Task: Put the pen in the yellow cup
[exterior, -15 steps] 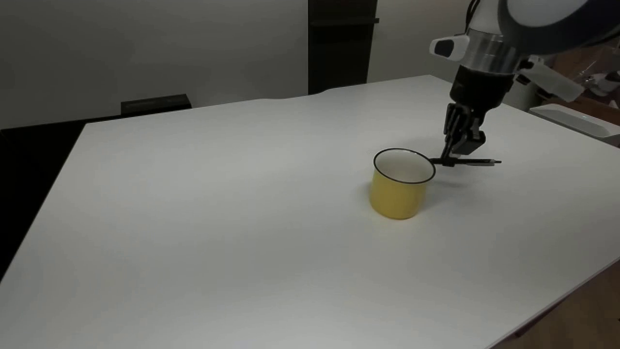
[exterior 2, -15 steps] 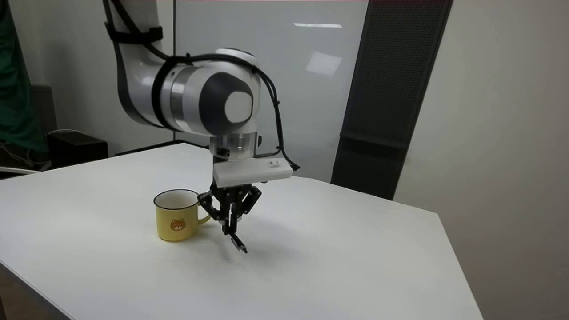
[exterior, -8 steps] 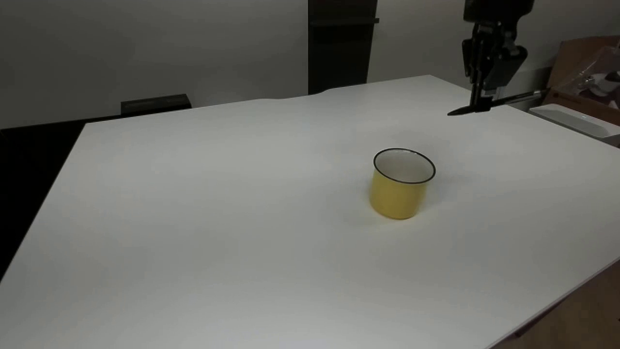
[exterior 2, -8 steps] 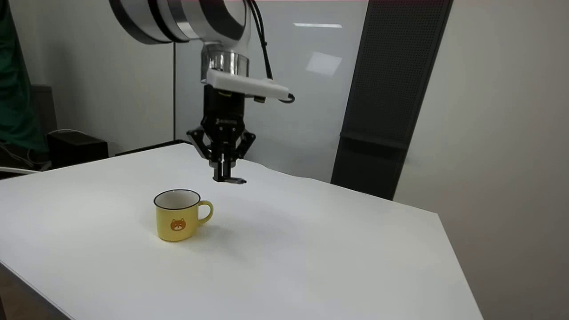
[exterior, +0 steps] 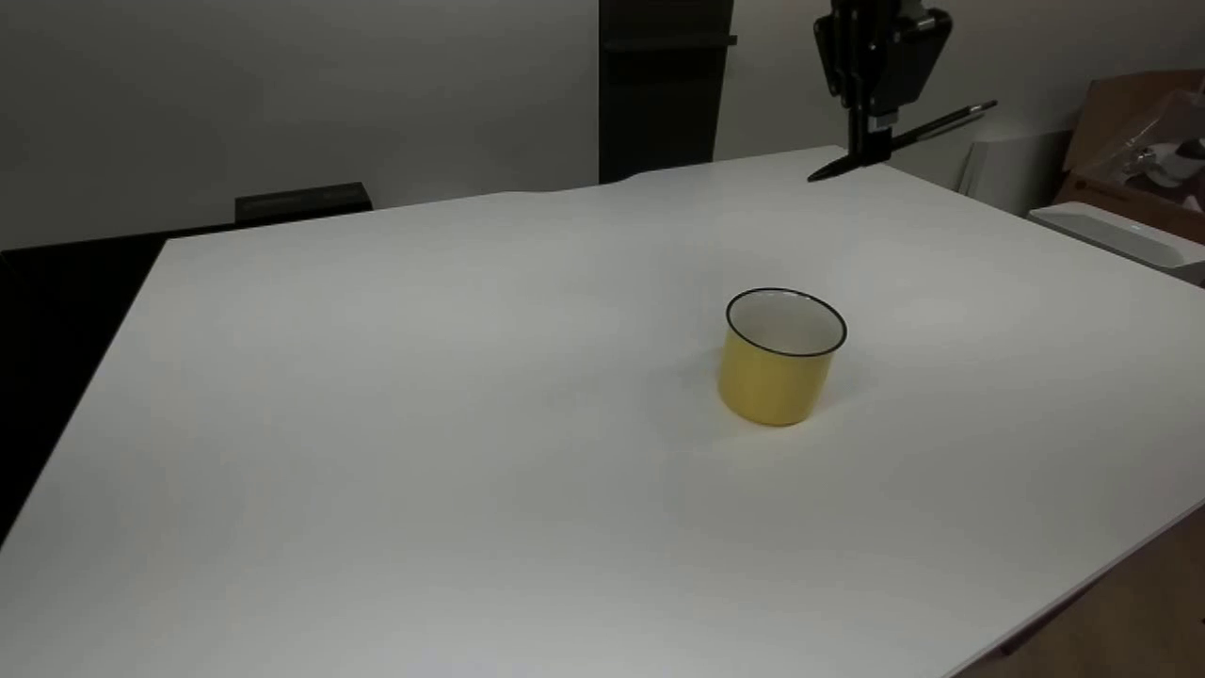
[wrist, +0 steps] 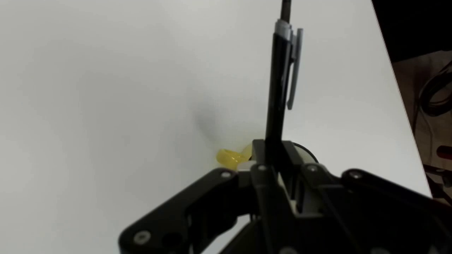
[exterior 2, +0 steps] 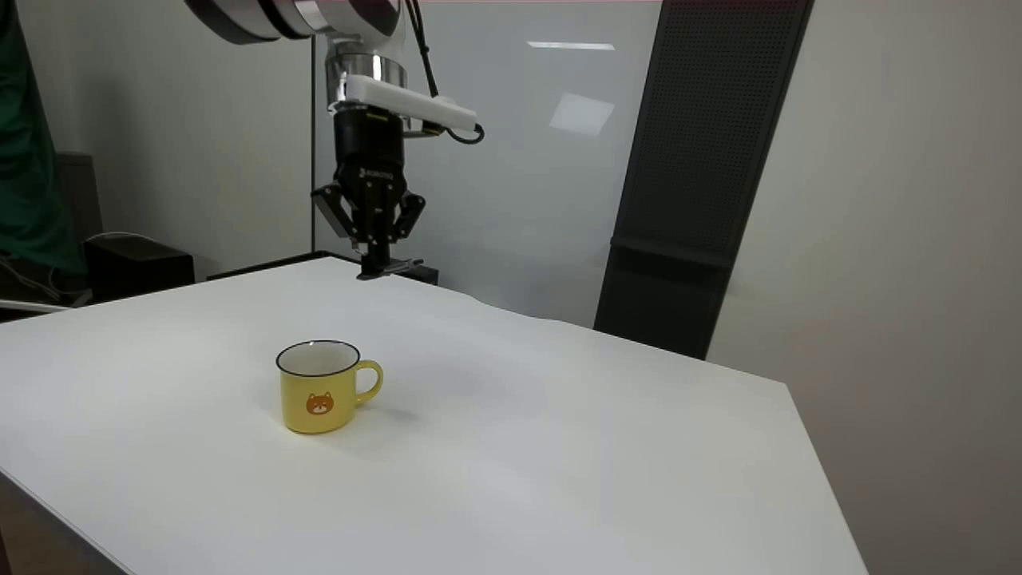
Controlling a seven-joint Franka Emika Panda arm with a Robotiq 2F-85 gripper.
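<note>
My gripper (exterior: 871,149) is shut on the pen (exterior: 941,124), a thin black pen with a grey clip. It holds the pen well above the table, tilted, with the clip end higher than the pointed end. The gripper also shows in an exterior view (exterior 2: 375,265). The yellow cup (exterior: 774,386) stands upright on the table, lower than the gripper; its white inside shows. Its bear picture and handle show in an exterior view (exterior 2: 315,403). In the wrist view the pen (wrist: 277,84) points up from the fingertips, which hide most of the cup; its handle (wrist: 229,158) shows.
The white table (exterior: 377,424) carries the cup. A dark box (exterior: 303,202) is at its far edge. A white tray (exterior: 1120,234) and a cardboard box (exterior: 1097,160) are beyond the table's edge. Cables (wrist: 441,102) lie on the floor.
My gripper has risen with the pen from low beside the cup, then moved left in both exterior views. The pen has gone from nearly level to tilted. The cup has not moved.
</note>
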